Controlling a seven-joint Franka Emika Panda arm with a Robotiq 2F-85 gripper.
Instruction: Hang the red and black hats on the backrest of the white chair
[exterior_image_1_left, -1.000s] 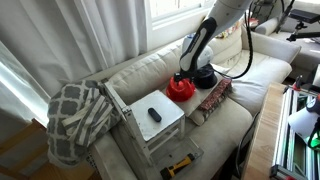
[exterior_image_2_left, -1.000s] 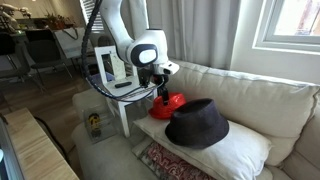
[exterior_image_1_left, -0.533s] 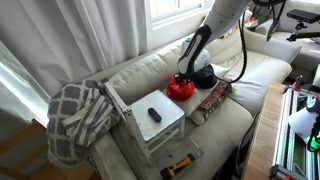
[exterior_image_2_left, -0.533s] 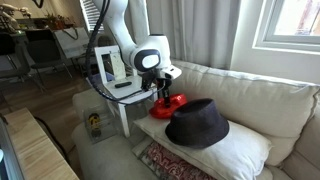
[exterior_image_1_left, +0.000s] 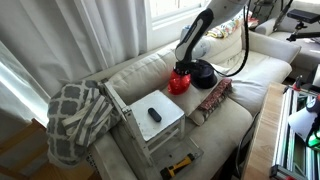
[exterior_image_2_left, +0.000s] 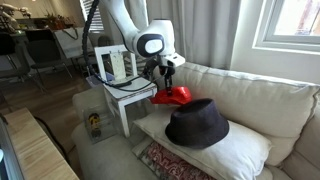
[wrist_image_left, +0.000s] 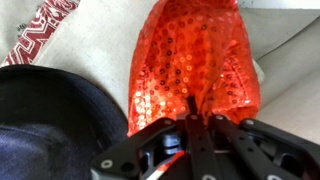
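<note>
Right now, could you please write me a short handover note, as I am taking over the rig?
The gripper is shut on the red hat, held just above the sofa.
The black hat lies on the cushion, untouched.
The white chair has no hat on its backrest.
Done: red hat grasped.
Left: hang it on the backrest, then fetch and hang the black hat.

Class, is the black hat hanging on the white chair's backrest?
No, the black hat lies on a sofa cushion, apart from the white chair.
</note>
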